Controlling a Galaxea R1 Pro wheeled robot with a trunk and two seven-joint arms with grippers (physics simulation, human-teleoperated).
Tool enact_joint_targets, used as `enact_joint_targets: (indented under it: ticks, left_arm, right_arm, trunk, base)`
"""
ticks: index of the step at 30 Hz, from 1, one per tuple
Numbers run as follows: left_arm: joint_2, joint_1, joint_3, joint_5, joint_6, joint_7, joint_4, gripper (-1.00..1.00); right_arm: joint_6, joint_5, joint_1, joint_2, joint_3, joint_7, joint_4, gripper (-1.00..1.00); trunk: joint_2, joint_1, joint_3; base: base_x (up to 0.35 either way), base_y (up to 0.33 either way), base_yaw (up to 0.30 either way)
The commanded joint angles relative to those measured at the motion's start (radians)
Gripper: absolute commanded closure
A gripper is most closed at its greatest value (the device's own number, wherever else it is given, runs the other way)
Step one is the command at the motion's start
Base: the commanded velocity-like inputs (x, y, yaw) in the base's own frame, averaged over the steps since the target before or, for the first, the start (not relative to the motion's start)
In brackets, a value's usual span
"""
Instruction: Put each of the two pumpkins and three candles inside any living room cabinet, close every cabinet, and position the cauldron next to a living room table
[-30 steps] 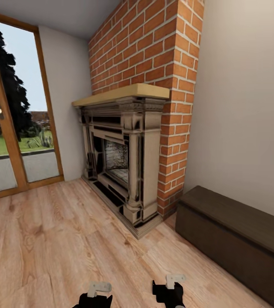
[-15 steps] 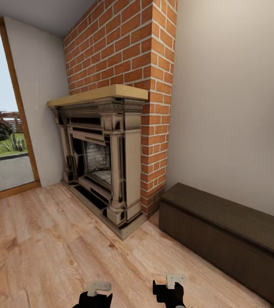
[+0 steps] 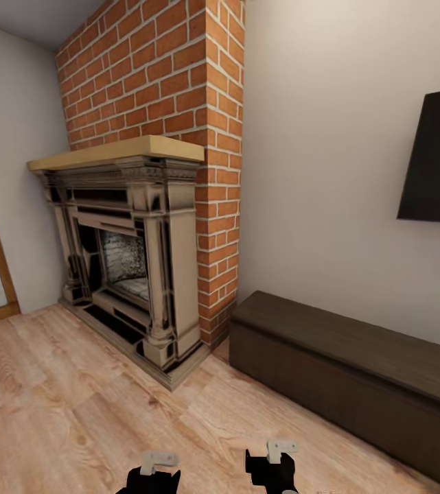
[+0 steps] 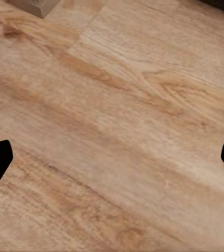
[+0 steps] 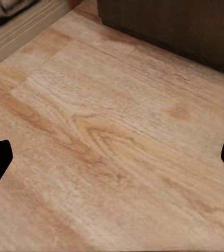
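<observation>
- The robot seems to be on its way through the living room; no pumpkin, candle or cauldron is visible, so the step in hand is probably to find them or to come near the storage unit.
- The long, low dark-brown wooden cabinet stands against the pale wall, just beside the red brick chimney; its front looks closed, with no drawer pulled out.
- The left gripper holds nothing: its two dark fingertips sit wide apart at the edges of the left wrist view, with bare floor between them.
- The right gripper is likewise spread and empty, and a corner of the cabinet shows beyond it in the right wrist view.
- The next move likely calls for turning the base to look for the small objects, because both grippers are free to pick.
- The light wooden plank floor is smooth. A cream and black stone fireplace with a pale mantel shelf stands near, and a flat black screen hangs on the wall above the cabinet.
</observation>
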Motion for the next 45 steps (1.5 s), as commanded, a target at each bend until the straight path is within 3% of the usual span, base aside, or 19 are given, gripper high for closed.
enact_joint_targets:
  ticks: [1,12,30,45]
  left_arm:
    - [0.001,0.000,-0.002,0.010,0.005,0.003,-0.002,-1.00]
    - [0.001,0.000,-0.002,0.011,0.005,0.004,-0.002,-1.00]
    - [0.000,0.000,-0.003,0.009,0.006,0.006,-0.002,-1.00]
    - [0.000,0.000,-0.008,0.011,0.005,0.004,-0.002,-1.00]
  right_arm:
    - [-0.005,-0.010,-0.001,0.000,0.009,-0.005,0.001,-1.00]
    - [-0.005,-0.010,-0.001,0.000,0.009,-0.005,0.001,-1.00]
    - [-0.005,-0.009,-0.001,0.000,0.009,-0.005,0.002,-1.00]
    - [-0.004,-0.009,-0.001,0.000,0.009,-0.004,0.003,-1.00]
  trunk:
    - [-0.001,0.000,-0.001]
    - [-0.001,0.000,0.003]
    - [-0.001,0.000,0.010]
    - [-0.001,0.000,0.017]
  base:
    - [0.000,0.000,-0.291]
    - [-0.024,0.028,-0.291]
    - [-0.039,0.230,-0.291]
    - [0.012,0.021,-0.291]
